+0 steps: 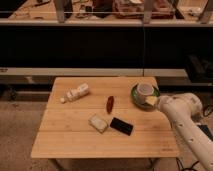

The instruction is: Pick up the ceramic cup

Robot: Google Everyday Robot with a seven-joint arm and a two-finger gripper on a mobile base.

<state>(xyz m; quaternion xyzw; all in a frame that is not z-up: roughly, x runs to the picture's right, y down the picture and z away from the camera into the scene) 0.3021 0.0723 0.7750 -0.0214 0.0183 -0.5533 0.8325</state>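
Note:
The ceramic cup [146,90] is small, white and round with an open mouth. It sits inside the round green dish [136,96] at the table's far right. My gripper [152,101] is at the end of the white arm [182,112], which comes in from the lower right. The gripper's pale tip lies over the dish's near right rim, just right of and below the cup.
On the wooden table [75,137] lie a white bottle-like object [76,93] at the far left, a small red object [109,103] in the middle, a pale block [98,123] and a black flat object [121,126]. A dark shelf unit stands behind the table.

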